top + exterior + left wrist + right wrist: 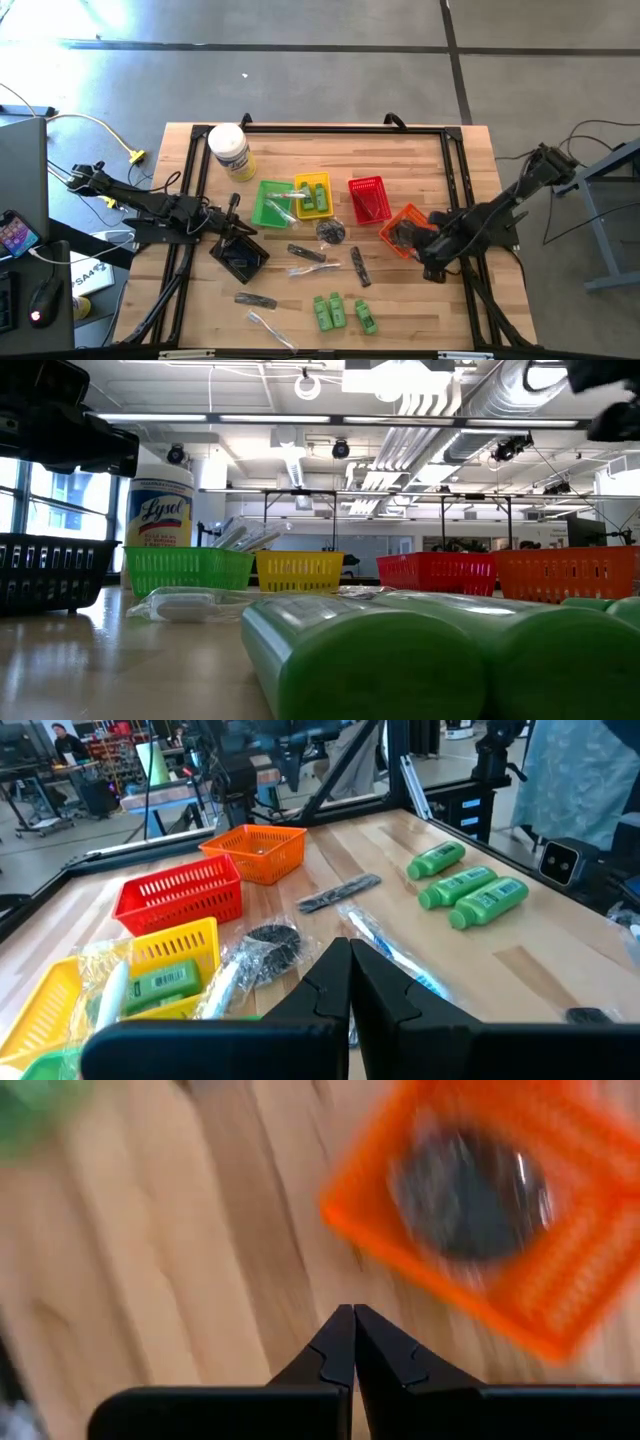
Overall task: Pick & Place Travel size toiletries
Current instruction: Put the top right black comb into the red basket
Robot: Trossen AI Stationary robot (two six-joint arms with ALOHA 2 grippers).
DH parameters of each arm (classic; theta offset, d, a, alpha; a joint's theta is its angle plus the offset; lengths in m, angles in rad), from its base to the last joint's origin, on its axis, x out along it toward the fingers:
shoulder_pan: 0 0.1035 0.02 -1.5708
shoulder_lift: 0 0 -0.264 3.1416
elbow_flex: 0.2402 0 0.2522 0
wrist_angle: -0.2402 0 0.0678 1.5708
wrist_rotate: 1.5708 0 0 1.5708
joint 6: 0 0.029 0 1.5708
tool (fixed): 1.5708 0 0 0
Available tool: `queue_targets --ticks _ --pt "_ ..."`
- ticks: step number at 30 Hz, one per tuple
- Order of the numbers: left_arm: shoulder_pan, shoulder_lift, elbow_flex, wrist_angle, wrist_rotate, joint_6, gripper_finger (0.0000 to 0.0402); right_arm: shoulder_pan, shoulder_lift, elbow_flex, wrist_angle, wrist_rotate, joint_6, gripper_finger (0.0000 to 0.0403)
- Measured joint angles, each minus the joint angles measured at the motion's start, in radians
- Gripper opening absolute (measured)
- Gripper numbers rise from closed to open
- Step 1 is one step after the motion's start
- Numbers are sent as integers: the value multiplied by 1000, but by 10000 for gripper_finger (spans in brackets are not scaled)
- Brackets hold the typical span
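The left gripper (349, 982) is seen with its jaws pressed fully together and nothing held between them. It is poised over the black basket (240, 255) at the left side of the counter (420, 310). Ahead of these closed jaws, a dark round flat piece in clear wrap (268, 944) lies on the wood, and beyond it stand the red basket (180, 896) and the orange basket (254, 851). Beside the jaws, the yellow basket (170, 955) is seen with a green bottle (163, 984) inside it. Farther out, a slim black stick (338, 893) and three green bottles (465, 888) are laid on the counter, well apart from the jaws. A clear-wrapped thin stick (385, 948) lies just ahead of the fingers.

The right gripper (353, 1342) is likewise closed on nothing, its jaws meeting at the tips. It is held above bare wood just beside the orange basket, in which a dark round piece (465, 1195) rests, blurred.

From above, the green basket (271, 203) is seen next to the yellow one, and a white jar with a yellow label (229, 151) stands at the far edge. More sticks lie loose toward the near edge of the counter.
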Motion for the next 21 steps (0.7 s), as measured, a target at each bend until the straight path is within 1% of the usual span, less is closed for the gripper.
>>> queue_targets --ticks 2,4,6,9,12,15,21 --pt "0 0 0 0 0 0 0 27 31 0 -83 -40 28 2" --pt "0 0 0 6 0 1 0 51 59 0 -131 -87 56 2" --pt "0 0 0 21 0 2 0 70 77 0 -132 -99 70 2" --pt "0 0 0 36 0 16 0 87 92 0 -79 -86 71 2" --pt "0 0 7 33 0 27 0 99 93 0 18 -30 62 2" --pt "0 0 15 29 0 28 0 107 93 0 142 25 13 2" --pt "0 0 16 29 0 27 0 94 93 0 343 144 -60 2"
